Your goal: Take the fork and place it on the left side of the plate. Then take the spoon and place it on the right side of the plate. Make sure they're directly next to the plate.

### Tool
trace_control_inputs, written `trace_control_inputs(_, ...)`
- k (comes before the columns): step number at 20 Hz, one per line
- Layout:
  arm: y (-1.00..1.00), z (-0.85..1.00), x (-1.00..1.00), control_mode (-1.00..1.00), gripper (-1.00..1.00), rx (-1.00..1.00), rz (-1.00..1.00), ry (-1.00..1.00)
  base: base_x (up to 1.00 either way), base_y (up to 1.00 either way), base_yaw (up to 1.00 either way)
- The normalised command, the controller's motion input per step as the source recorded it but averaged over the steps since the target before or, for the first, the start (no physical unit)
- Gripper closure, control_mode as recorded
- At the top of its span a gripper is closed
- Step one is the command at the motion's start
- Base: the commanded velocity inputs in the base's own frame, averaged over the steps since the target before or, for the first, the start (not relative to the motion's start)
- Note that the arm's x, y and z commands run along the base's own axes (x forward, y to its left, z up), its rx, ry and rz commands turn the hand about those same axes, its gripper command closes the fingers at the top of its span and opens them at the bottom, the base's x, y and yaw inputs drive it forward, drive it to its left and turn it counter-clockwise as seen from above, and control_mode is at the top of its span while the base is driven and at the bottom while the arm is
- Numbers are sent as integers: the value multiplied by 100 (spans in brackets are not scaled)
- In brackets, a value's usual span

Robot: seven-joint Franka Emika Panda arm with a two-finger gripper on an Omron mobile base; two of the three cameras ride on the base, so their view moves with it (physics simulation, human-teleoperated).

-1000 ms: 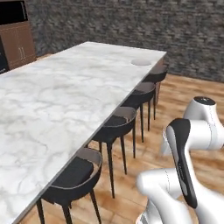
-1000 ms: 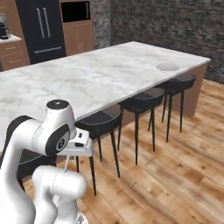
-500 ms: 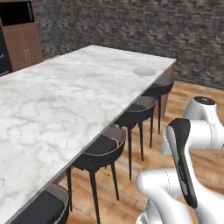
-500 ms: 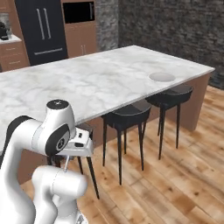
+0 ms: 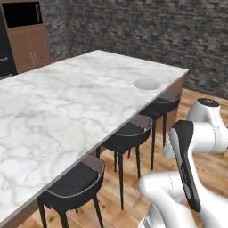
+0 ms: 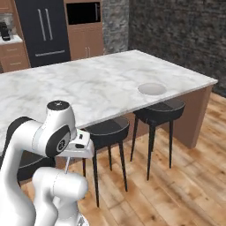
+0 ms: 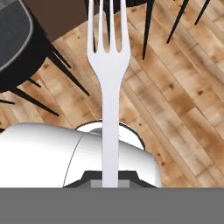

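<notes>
Hand view gave us the claw (image 7: 110, 183) closed narrow on the fork (image 7: 107, 65), gripping the low end of its thin handle. The fork was pale silver and slim, with 4 tines pointing up the picture, and it stood out over a wooden plank floor (image 7: 183, 87). Behind it we saw the dark seat and thin black legs of a stool (image 7: 17, 39).

In the right base view we could make out a thin pale sliver hanging under the hand, beside the white arm, probably that same fork, though too small for us to be sure. That view also showed the round off-white plate (image 6: 152, 88) lying flat on the marble desk (image 6: 88, 84), near its long edge and toward the far end, above 2 black stools (image 6: 160, 110). Dark cabinets and a black fridge (image 6: 44, 31) stood behind.

From the left base view we saw the plate (image 5: 147, 84) again, at the stool-side edge of the veined white desk (image 5: 67, 107), well apart from the arm, with a grey stone wall (image 5: 156, 31) beyond.
</notes>
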Motion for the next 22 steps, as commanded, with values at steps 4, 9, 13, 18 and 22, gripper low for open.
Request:
trace_control_inputs(4, 0, 0, 0, 100, 100, 0, 0, 0, 71, -87, 25)
trace_control_inputs(9, 0, 0, 0, 100, 100, 0, 0, 0, 63, -83, 27)
trace_control_inputs(13, 0, 0, 0, 100, 100, 0, 0, 0, 60, -69, 33)
trace_control_inputs(18, 0, 0, 0, 100, 100, 0, 0, 0, 62, -38, 44)
trace_control_inputs(22, 0, 0, 0, 100, 100, 0, 0, 0, 66, -11, 56)
